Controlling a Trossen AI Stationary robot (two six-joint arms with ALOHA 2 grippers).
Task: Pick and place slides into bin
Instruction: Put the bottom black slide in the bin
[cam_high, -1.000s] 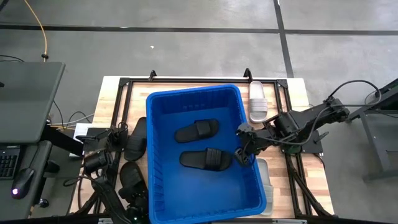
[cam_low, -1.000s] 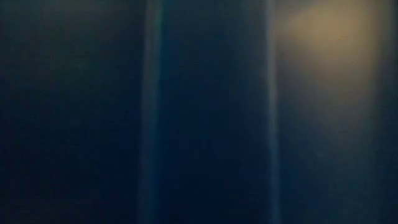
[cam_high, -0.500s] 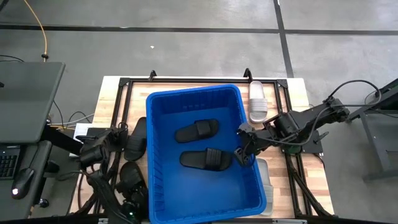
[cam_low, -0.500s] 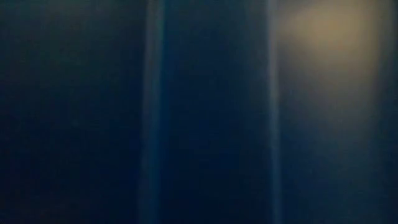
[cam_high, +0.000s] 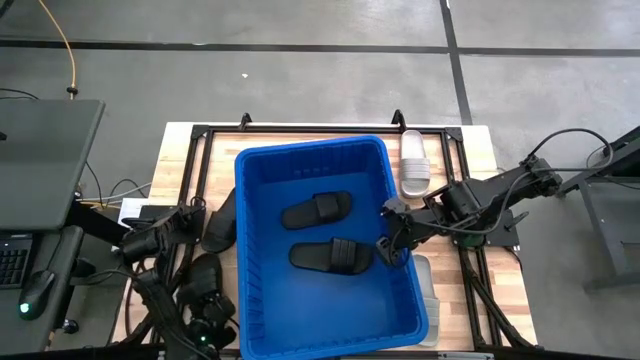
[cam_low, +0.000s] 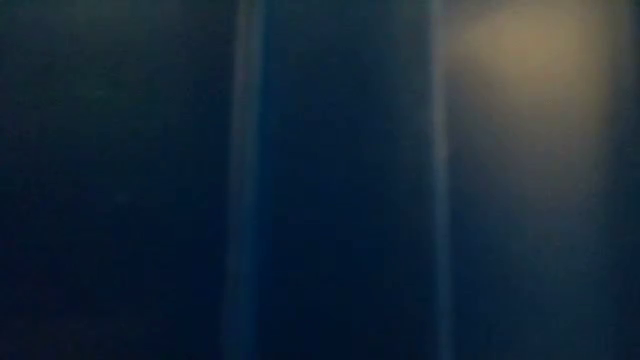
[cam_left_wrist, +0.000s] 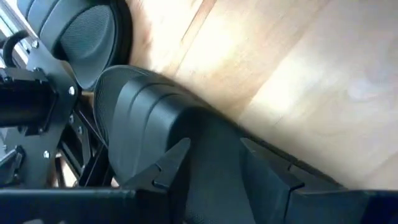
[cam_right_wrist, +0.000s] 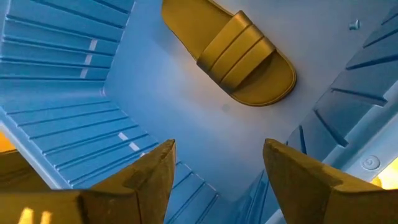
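Desk (cam_high: 470, 145): bin (cam_high: 262, 300) centred.
Right claw (cam_high: 392, 246): fingers apart, empty, inside bin's right wall, beside black slides (cam_high: 332, 256).
Left claw (cam_high: 190, 222): over black slide (cam_left_wrist: 149, 124), grip unclear.

A wooden table (cam_high: 480, 150) with a black metal frame (cam_high: 300, 129) along its edges lies beneath both grippers. Well out beyond the left gripper, off the table, stands a dark grey desk (cam_high: 40, 150) with an orange cable (cam_high: 62, 40) on the grey floor (cam_high: 300, 70) behind it, and looser cables (cam_high: 115, 190) between desk and table.
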